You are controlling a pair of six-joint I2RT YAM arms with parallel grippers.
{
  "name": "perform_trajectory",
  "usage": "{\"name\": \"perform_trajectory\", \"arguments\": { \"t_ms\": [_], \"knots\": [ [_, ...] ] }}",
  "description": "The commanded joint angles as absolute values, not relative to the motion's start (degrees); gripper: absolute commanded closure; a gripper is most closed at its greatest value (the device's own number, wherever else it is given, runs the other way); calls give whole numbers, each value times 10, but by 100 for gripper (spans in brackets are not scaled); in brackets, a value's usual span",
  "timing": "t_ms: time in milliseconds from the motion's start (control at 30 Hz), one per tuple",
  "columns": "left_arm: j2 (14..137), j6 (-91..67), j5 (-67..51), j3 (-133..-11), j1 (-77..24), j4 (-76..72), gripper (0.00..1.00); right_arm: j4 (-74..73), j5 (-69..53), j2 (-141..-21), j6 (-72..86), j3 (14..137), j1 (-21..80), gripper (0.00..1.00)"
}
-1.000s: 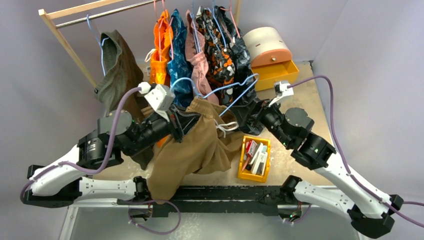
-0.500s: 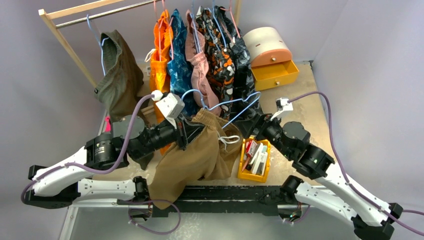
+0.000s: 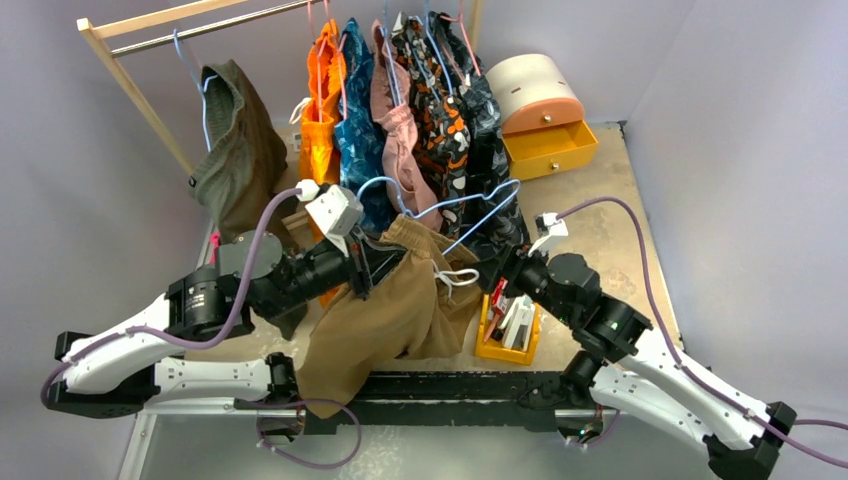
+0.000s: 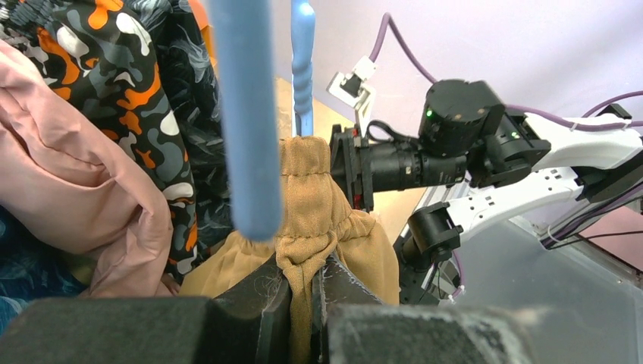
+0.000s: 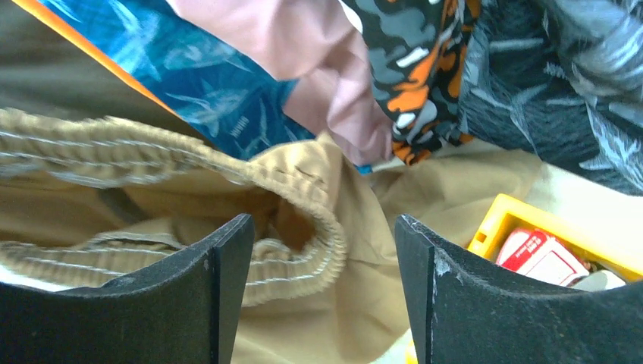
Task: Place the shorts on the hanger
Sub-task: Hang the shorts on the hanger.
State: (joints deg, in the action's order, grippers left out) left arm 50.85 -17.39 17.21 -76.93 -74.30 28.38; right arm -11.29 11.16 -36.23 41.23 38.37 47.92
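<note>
Biggest risk is the row of patterned clothes hanging on the wooden rack (image 3: pixel 440 110) at the far side: it crowds right up against the work, so any lift could snag a sleeve or drag a neighbour off the rail. The big tan-brown cloth shorts (image 3: pixel 390 300) sit mid-scene, waistband held up and the legs draping down toward the near edge of the tabletop. The left gripper (image 4: pixel 303 292) is clamped tight on a narrow pinch of gathered waistband; with that much cloth hanging from so little, the fold could slide out. The thin light-blue hanger (image 4: pixel 246 114) stands just beside the waistband. Can't tell if its arm is inside the waist opening or what is carrying it, so it may tip or drop out if the shorts shift. The right gripper (image 5: pixel 322 227) has its jaws apart around the elastic edge, nothing held; if it closes from here it might grab both layers and seal the opening. The yellow plastic bin (image 3: pixel 505 357) is just near-right of it, an easy bump for that wrist. The white drawstring cord (image 3: pixel 455 278) dangles loose and could catch on a finger.
</note>
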Motion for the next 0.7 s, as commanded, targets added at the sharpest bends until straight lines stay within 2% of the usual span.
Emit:
{"name": "perform_trajectory", "arguments": {
  "t_ms": [0,133,367,467,533,600,633,667],
  "knots": [
    [487,-174,181,-774,-742,234,100,-76,112,-351,432,358,478,32],
    [481,-181,178,-768,-742,233,100,-47,101,-352,438,350,478,43],
    [471,-192,175,-756,-742,229,100,0,65,-385,440,364,478,54],
    [469,-195,173,-754,-742,228,100,12,45,-398,443,371,478,64],
    [468,-196,173,-757,-742,232,100,9,39,-403,443,375,478,73],
    [467,-196,175,-760,-742,237,100,-3,50,-402,444,379,478,88],
    [466,-196,177,-762,-742,240,100,-14,63,-398,445,382,478,99],
    [465,-196,178,-764,-742,245,100,-28,78,-394,449,387,478,100]
  ]
}}
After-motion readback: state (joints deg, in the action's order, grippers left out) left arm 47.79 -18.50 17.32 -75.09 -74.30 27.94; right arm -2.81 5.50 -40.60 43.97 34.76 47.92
